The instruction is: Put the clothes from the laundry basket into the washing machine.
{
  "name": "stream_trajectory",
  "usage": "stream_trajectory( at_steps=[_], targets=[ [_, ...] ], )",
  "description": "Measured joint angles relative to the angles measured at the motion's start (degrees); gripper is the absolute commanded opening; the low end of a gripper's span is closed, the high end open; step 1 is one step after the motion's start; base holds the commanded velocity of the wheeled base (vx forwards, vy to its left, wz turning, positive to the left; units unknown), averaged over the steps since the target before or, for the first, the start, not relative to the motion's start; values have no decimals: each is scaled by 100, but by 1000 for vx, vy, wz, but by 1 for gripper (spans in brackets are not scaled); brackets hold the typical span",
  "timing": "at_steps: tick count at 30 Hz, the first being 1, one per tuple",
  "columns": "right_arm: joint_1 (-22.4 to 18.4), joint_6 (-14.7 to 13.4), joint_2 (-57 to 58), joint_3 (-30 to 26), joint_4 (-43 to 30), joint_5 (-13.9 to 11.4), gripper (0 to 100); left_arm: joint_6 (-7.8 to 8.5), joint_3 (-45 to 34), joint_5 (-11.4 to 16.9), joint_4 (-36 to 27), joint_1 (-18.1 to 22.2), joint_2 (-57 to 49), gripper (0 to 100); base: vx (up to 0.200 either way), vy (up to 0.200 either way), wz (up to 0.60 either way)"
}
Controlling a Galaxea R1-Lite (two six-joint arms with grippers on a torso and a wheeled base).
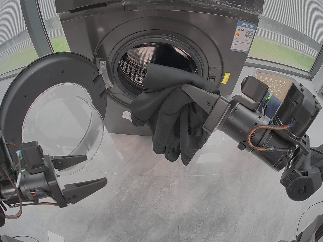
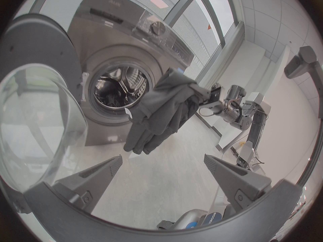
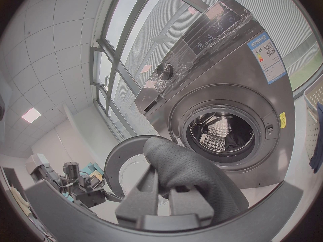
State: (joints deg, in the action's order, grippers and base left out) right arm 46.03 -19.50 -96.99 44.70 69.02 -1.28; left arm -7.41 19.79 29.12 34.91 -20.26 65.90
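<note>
Faces a washer point(image 1: 84, 27) standing on the floor point(image 1: 168, 199), with its door point(image 1: 50, 74) swung wide to the left and the drum point(image 1: 134, 71) laid open. Finds a dark cloth point(image 3: 239, 136) already lying low inside the drum. Beside the washer's right front corner, behind the right arm, finds a pale basket point(image 1: 276, 83) with a blue cloth point(image 1: 271, 106) draped over its rim.

Grips a dark grey garment point(image 1: 168, 118) in the right tool point(image 1: 188, 91), clenched on a bunched fold at the top. Holds it in the air just before the drum's mouth, not yet inside. Lets the rest hang in long folds below and to the left of the tool, across the washer's lower front and clear of the floor. Cannot tell whether it touches the washer's rim.

Sets the left tool point(image 1: 96, 169) low, near the door's lower edge, released, its fingers point(image 1: 84, 187) spread with nothing between them, well apart from the garment.

From the head, hides the drum's lower inside behind the garment. From the right wrist, looks past the garment, bulging over the tool's fingers, straight into the drum and onto the dark cloth there, with the basket at the edge. From the left wrist, takes the garment side-on, hanging from the right tool between door and right arm.
</note>
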Motion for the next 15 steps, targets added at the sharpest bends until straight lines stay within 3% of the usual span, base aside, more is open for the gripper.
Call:
stream_trajectory(
  at_steps=[12,15],
  targets=[
    [146,-94,-39,91,13,-9,0,-33,317,24,1353,-405,1814,100,0,0,0],
    [184,-96,-45,94,13,0,0,-165,521,49,1551,-499,2210,100,0,0,0]
  ],
)
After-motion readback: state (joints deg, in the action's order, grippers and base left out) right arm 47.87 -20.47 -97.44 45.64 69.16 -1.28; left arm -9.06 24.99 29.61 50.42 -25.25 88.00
